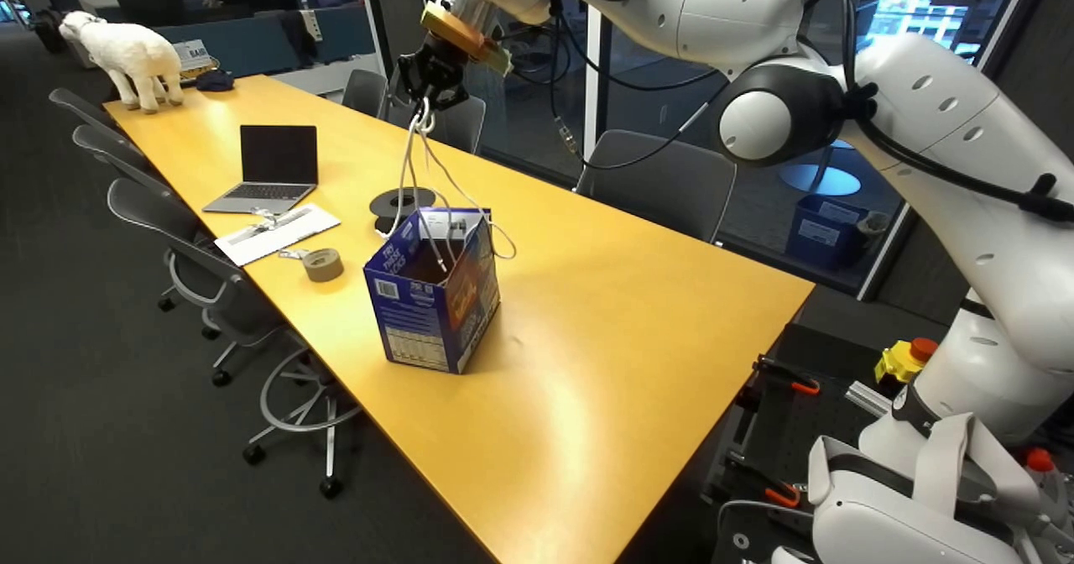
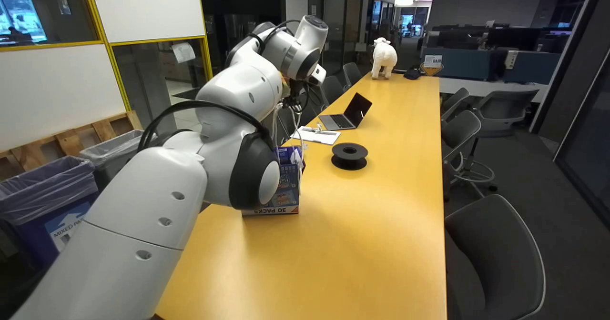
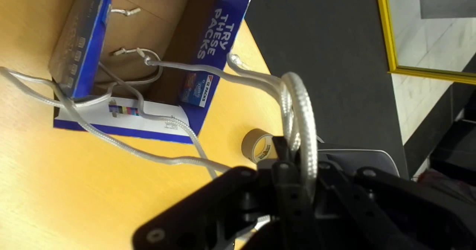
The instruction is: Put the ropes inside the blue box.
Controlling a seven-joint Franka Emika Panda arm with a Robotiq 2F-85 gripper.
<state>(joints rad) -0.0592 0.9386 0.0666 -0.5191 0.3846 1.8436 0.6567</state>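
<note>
The gripper (image 1: 428, 94) is pinching the white ropes (image 3: 307, 127), higher than the blue box (image 1: 415, 316). They are dangling partly inside, but also looping outside, so letting go now could be leaving some on the table (image 1: 587, 321). The arm (image 2: 224, 167) is hiding part of the box in an exterior view; I'm having trouble counting ropes.

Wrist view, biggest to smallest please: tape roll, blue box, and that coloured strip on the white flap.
1. Blue box, largest though the picture's edge crops it.
2. Tape roll.
3. Coloured strip.
</note>
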